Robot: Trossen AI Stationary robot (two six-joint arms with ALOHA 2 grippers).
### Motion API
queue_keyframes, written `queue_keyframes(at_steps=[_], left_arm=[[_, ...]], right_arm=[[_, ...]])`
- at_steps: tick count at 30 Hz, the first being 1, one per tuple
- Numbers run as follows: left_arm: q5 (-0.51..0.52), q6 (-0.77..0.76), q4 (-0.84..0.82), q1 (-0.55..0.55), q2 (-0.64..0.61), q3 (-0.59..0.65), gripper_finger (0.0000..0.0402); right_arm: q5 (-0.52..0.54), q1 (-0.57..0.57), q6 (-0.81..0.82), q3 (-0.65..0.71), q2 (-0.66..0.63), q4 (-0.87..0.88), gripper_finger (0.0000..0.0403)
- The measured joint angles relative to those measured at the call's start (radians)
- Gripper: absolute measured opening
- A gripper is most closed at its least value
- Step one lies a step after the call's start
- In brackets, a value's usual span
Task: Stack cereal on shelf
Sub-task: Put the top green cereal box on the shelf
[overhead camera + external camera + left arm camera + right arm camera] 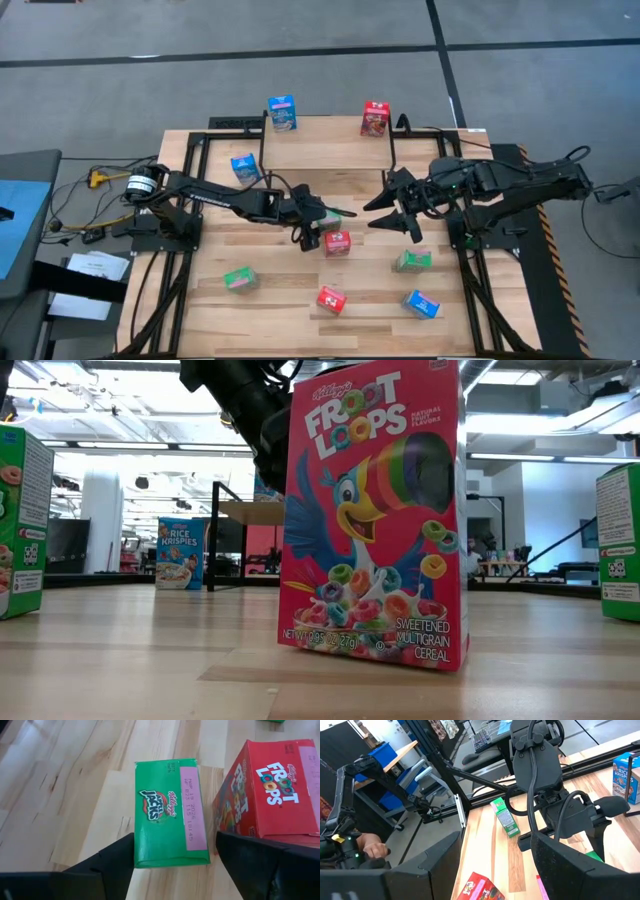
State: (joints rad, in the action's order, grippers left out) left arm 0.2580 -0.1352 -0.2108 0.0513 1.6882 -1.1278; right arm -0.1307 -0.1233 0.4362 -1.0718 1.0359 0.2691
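Green box sits upright on the table mid-board, just beside a red box. Left gripper hangs over it, fingers either side of its top w/ gaps showing, so part open, nothing gripped yet. Risk: the finger nearest the red box clips it and tips it over. Right gripper waits near the shelf, part open, empty.

green Apple Jacks box | red Froot Loops box | blue Rice Krispies box | light-wood tabletop
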Motion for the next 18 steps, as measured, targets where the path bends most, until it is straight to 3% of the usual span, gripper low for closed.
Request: queue_keyframes(at_steps=[18], left_arm=[[0.000, 0.011, 0.000, -0.001, 0.000, 0.000, 0.0258]], right_arm=[[0.000, 0.000, 0.000, 0.000, 0.000, 0.000, 0.0265]])
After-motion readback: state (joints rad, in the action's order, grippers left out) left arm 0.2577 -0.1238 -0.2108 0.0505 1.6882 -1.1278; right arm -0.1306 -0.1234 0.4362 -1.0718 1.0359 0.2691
